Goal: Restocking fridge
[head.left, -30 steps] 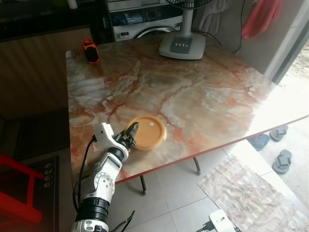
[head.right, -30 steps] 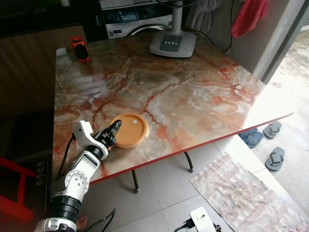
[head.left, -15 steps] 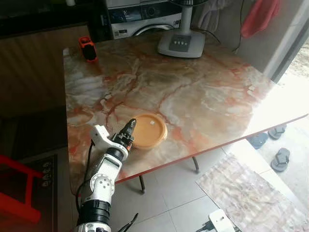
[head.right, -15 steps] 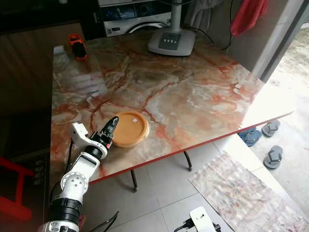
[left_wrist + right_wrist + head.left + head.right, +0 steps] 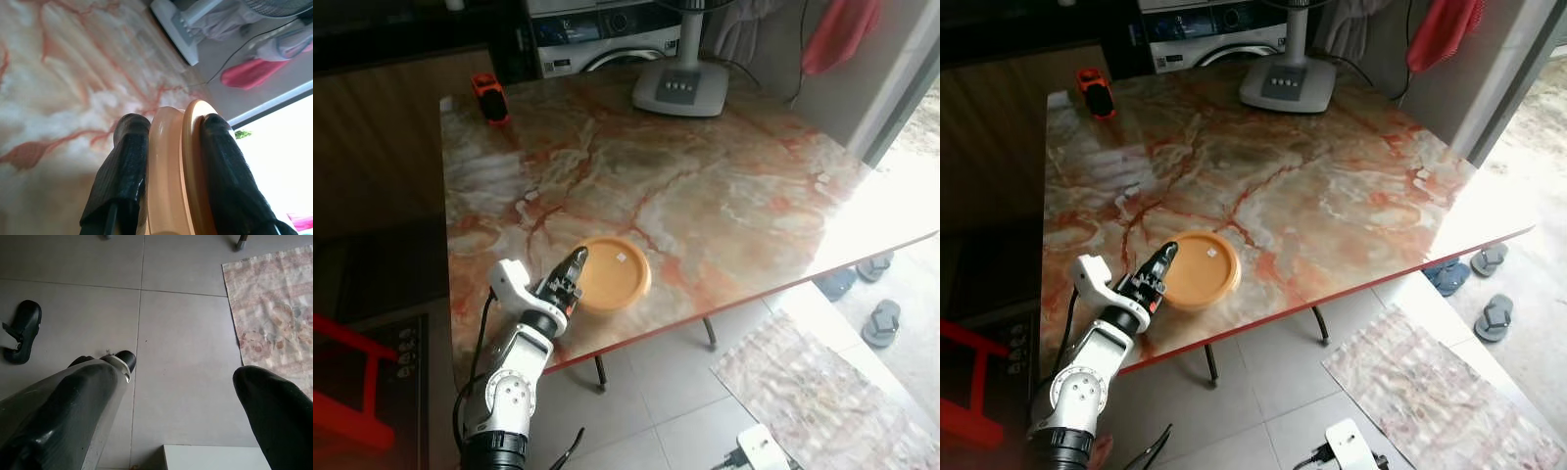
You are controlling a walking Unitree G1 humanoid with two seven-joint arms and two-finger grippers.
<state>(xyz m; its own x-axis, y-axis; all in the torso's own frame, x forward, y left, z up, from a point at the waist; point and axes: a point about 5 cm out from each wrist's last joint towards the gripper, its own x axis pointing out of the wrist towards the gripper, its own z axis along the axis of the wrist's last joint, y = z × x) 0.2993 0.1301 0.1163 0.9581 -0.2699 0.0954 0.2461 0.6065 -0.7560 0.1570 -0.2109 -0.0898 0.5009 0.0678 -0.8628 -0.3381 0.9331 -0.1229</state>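
A round orange lidded container (image 5: 611, 275) is held just above the marble table (image 5: 705, 176) near its front edge. My left gripper (image 5: 570, 277) is shut on its near left rim. In the left wrist view the container (image 5: 171, 171) sits edge-on between the two black fingers (image 5: 222, 166), lid rim and tub rim both clamped. My right gripper (image 5: 186, 396) hangs low over the tiled floor with its fingers spread wide and nothing between them.
A grey fan base (image 5: 679, 91) stands at the table's far side and a small orange-black device (image 5: 488, 98) at its far left corner. A washing machine (image 5: 597, 44) is behind. A patterned mat (image 5: 822, 392), sandals (image 5: 881, 323) and a red stool (image 5: 352, 382) lie on the floor.
The left arm has drawn back slightly toward the table's front edge with the container held in it. The camera shifted a little.
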